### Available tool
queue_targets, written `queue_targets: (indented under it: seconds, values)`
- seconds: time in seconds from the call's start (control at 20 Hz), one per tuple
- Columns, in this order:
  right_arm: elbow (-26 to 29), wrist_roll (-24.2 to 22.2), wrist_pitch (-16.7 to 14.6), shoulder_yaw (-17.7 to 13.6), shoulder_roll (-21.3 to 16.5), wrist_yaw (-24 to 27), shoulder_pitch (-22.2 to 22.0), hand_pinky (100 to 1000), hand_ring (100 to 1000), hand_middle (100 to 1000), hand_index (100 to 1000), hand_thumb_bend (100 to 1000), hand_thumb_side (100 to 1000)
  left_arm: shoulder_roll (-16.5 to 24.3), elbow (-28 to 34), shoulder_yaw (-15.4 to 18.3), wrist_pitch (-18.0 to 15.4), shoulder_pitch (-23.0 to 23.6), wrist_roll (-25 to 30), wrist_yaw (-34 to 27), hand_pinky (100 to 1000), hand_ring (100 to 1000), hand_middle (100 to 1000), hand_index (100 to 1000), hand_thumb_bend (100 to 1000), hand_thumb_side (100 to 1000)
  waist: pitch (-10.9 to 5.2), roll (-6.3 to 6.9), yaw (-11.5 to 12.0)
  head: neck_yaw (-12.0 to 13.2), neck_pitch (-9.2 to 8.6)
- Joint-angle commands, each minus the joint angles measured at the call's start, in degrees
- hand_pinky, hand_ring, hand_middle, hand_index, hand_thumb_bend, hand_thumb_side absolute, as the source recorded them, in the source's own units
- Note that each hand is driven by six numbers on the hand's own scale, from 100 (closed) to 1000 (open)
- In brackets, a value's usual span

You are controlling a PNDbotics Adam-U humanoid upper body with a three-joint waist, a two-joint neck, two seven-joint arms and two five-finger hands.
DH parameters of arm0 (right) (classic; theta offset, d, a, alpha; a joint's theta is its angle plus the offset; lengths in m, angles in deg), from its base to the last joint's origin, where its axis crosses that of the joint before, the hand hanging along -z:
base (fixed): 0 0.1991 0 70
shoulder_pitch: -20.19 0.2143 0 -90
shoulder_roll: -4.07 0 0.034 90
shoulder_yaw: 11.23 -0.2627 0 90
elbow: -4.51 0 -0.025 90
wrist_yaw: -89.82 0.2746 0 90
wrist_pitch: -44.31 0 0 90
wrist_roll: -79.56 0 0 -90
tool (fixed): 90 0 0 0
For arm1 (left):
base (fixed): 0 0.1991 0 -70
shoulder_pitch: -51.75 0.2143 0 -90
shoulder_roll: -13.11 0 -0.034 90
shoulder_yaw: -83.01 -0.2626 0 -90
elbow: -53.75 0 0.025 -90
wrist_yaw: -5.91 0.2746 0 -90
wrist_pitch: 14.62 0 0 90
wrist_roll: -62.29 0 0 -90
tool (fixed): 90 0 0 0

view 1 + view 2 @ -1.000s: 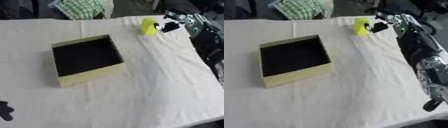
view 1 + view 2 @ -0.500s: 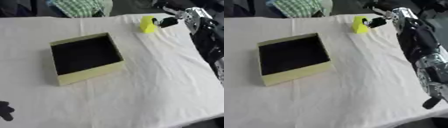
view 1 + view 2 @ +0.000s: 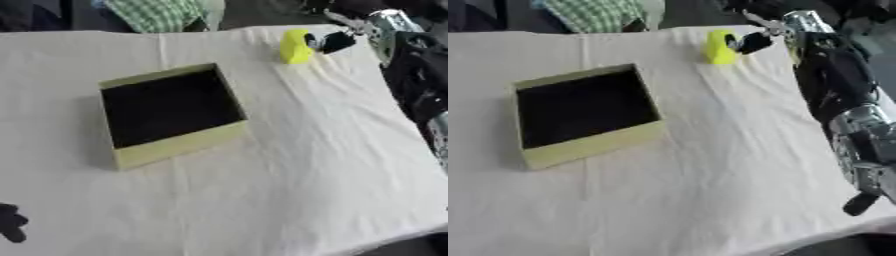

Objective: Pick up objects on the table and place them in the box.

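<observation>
- across nearly the whole of my view lies the table point(image 3: 289, 165), covered in a pale cream cloth with soft creases; it sits a little askew, the far edge running along the top.
- on the cloth, left of centre, i see the box point(image 3: 179, 144): an open square box with yellowish-green walls and a dark inside, turned slightly so one corner points toward me. nothing shows inside it.
- down the right side comes my right arm point(image 3: 833, 85), black with silver joints, reaching from the lower right up to the far right corner of the table.
- beyond the far edge, at the top left, a green and white checked cloth point(image 3: 162, 12) shows, off the table.
- at the far right corner of the table stands the yellow object point(image 3: 295, 46), a small upright block shape, well apart from the box.
- my right hand point(image 3: 325, 41) is at that object, dark fingers against its right side; in the right eye view a dark fingertip overlaps its face. the fingers look curled toward it, but i cannot tell whether they grip it or only touch it.
- at the lower left corner, just at the near edge, the dark fingers of my left hand point(image 3: 10, 222) poke up, well apart from everything; i cannot tell their pose.
</observation>
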Motion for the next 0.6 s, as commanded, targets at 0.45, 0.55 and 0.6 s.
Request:
queue_targets:
  seconds: [0.45,0.55,0.6]
  values:
    - [3.2,4.2,-0.3,0.8,-2.5,-9.6,0.8,893,962,983,1000,324,668,0.3,1.2,0.6,-0.5,-0.4,0.1,1.1,681,533,509,770,100,932,0.17,0.05,0.6,-0.4,0.31]
    - [3.0,4.9,-0.4,0.7,-2.4,-10.8,0.8,892,963,984,1000,314,669,0.2,1.2,0.6,-0.6,-0.4,0.1,1.3,681,533,509,770,100,933,0.36,0.11,0.7,-0.5,0.34]
    - [2.9,5.2,-0.4,0.6,-2.4,-11.1,0.7,892,964,984,1000,311,674,0.2,1.2,0.6,-0.6,-0.4,0.1,1.3,681,533,509,770,100,933,0.44,0.14,0.7,-0.5,0.33]
